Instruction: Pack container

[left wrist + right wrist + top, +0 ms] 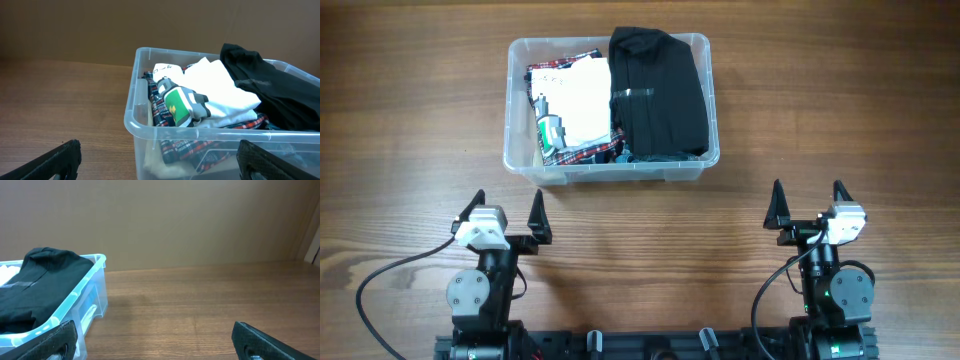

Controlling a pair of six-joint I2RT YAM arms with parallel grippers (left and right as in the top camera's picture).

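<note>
**Filled container on the desk, both pincers spread and empty**

The container (650,174) is set on the desk (410,120) ahead of both arms, close to the left one. Its floor is fully covered. A black garment (658,95) is laid over its right half, and what lies beneath cannot be made out. A white garment (582,100) is seen on the left over a plaid cloth (582,152), only partly exposed. A small grey-and-green bundle (185,105) is tucked beside them; its kind is unclear. The left pincer (508,205) and right pincer (808,195) are spread wide, nothing between the jaws. In the wrist views only the fingertips are shown, cut off at the bottom edge.
</note>
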